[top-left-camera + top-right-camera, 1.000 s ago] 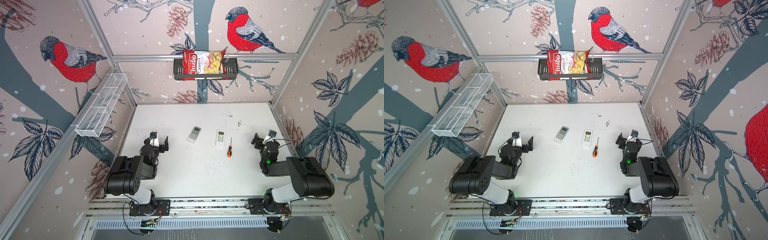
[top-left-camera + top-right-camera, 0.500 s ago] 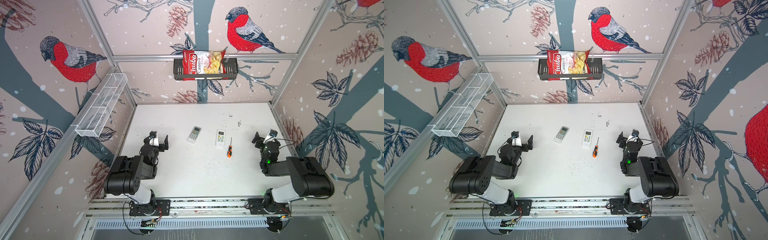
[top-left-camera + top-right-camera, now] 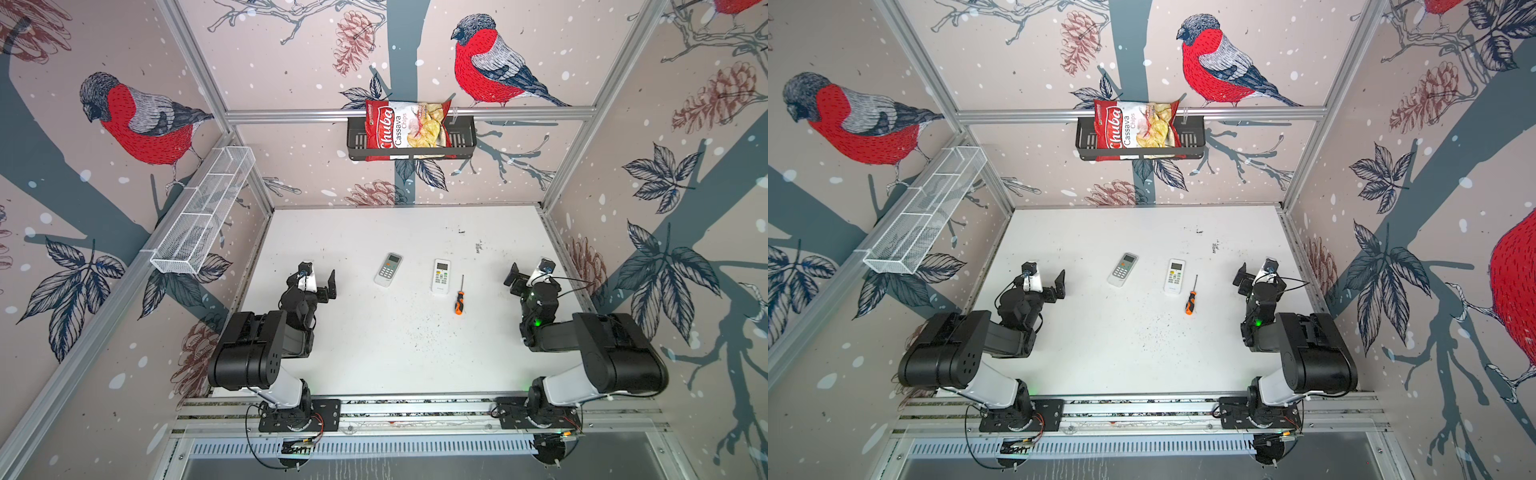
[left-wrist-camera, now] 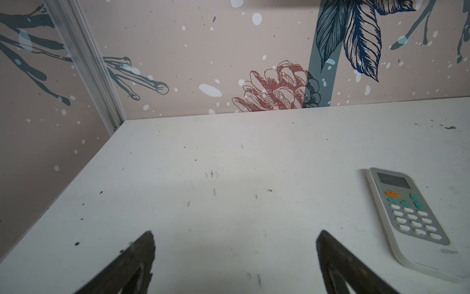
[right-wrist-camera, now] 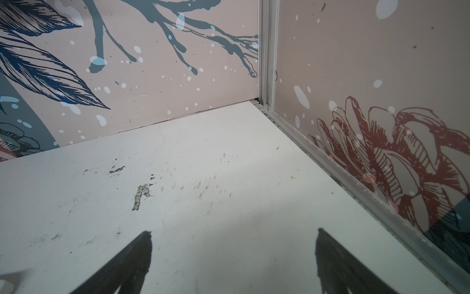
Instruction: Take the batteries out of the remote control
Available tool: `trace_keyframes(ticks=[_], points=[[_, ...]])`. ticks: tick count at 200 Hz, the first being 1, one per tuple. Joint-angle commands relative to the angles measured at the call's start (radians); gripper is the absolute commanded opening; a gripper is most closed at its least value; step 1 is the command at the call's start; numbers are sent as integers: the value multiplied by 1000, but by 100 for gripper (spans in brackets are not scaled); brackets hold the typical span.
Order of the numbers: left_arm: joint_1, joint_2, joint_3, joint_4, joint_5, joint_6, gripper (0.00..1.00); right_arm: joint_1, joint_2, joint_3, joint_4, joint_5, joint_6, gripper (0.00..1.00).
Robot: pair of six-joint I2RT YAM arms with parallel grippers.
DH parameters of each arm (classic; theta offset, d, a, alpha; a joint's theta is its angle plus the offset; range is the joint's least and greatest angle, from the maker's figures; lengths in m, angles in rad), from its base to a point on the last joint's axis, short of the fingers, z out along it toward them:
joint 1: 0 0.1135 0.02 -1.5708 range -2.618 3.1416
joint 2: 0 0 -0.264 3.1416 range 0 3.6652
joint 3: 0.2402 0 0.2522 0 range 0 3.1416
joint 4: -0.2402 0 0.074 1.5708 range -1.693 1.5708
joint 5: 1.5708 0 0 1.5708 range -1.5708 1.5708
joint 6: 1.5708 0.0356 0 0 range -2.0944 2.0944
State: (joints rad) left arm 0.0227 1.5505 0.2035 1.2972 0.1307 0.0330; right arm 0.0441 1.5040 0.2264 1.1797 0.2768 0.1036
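Observation:
Two white remote controls lie face up, buttons showing, near the middle of the white table (image 3: 374,353): one tilted (image 3: 388,269) (image 3: 1122,269) (image 4: 412,219), one straight (image 3: 441,276) (image 3: 1175,276). No batteries show anywhere. In both top views my left gripper (image 3: 318,286) (image 3: 1047,289) hovers left of the tilted remote, apart from it. In the left wrist view it (image 4: 235,236) is open over bare table. My right gripper (image 3: 528,279) (image 3: 1256,279) stands by the right wall, open and empty (image 5: 234,236), facing the far right corner.
An orange-and-black screwdriver (image 3: 459,297) (image 3: 1191,300) lies just right of the straight remote. A black basket (image 3: 463,141) holding a chips bag (image 3: 405,126) hangs on the back wall. A white wire basket (image 3: 203,216) hangs on the left wall. Dark specks dot the table.

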Motion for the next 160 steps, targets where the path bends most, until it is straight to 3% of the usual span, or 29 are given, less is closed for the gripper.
trace_keyframes(ticks=[1,13,30,60,77,117,134,160], points=[[-5,-70,53,-105,-48,-14,98,25,-24,-10,71,49,-31,100],[-16,-128,159,-333,-125,-32,98,58,-105,10,-45,100,-53,100],[-22,-178,284,-579,-85,-41,97,57,-206,121,-343,103,12,100],[-96,-161,449,-790,-98,-22,97,64,-240,229,-555,-54,95,100],[-150,-78,602,-982,-91,-33,97,86,-227,308,-674,-139,129,100],[-390,178,937,-1356,-256,106,96,164,-236,393,-793,-241,144,100],[-429,291,1078,-1512,-198,97,92,174,-236,412,-812,-292,157,100],[-476,426,1235,-1612,-153,110,90,197,-246,430,-836,-333,160,100]])
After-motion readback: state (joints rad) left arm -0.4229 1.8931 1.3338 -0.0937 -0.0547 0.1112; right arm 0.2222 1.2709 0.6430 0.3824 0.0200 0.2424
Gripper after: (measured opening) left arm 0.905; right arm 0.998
